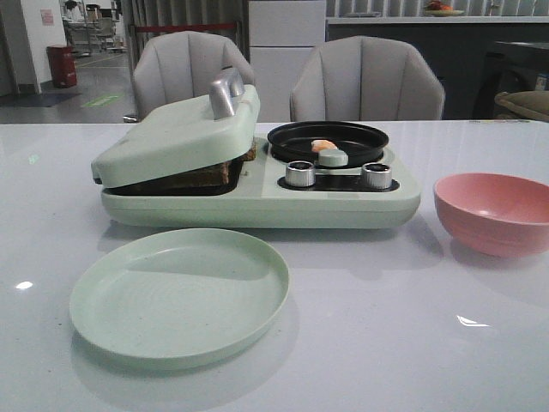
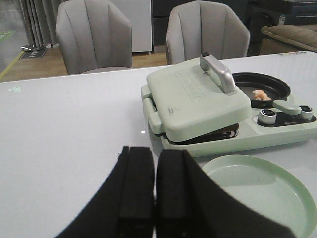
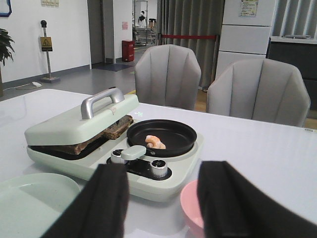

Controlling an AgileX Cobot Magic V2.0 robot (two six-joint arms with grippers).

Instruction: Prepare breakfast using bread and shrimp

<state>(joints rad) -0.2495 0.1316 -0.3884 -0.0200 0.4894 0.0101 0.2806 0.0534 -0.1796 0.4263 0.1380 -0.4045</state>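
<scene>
**Bread under the lid, shrimp in the pan**

We see a pale green breakfast maker standing on the white counter. Its hinged lid, with a silver handle, rests tilted on the bread, so the lid does not close flat. Only the dark crust edge of the bread shows in the gap between lid and base; we cannot tell how many slices lie there.

Beside the lid, the round black pan holds the shrimp, a small orange-pink curl lying near the pan's middle. In front of the pan sit 2 silver knobs with the pan's pale green handle between them.

An empty pale green plate lies on the counter just in front of the appliance, apart from it. A pink bowl stands to the right of the appliance, near its corner.

In the left wrist view, the left end effector has its black fingers nearly together with only a thin slit between them, holding nothing. In the right wrist view, the right end effector is spread wide, also holding nothing, with the pink bowl's rim visible between its fingers. Neither arm shows in the front view.

Behind the counter stand 2 grey chairs.
</scene>
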